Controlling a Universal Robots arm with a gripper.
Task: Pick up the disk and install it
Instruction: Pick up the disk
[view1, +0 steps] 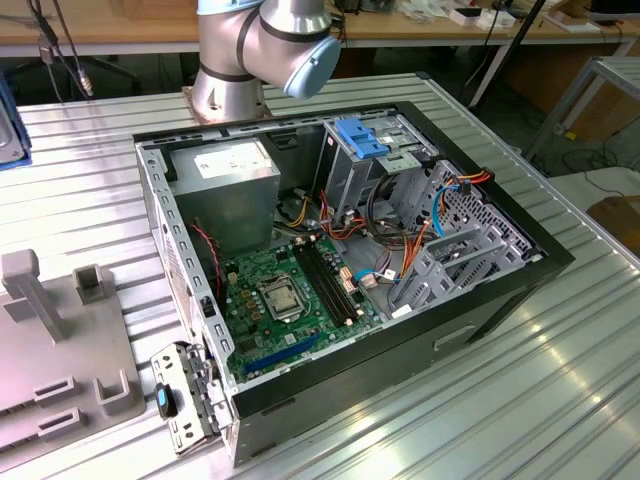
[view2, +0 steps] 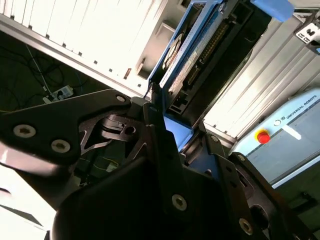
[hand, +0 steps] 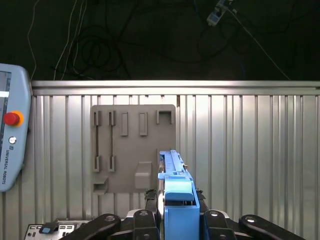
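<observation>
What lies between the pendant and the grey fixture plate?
Bare ribbed table top, in the first wrist view: nothing rests between the pendant and the grey fixture plate. The claw grips the disk.

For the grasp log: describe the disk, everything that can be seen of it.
The disk is a flat grey drive in a bright blue plastic carrier frame. It stands on edge, clamped in the gripper, held clear of the ribbed metal table and a grey fixture plate. The second wrist view shows a connector row and a label on it.
</observation>
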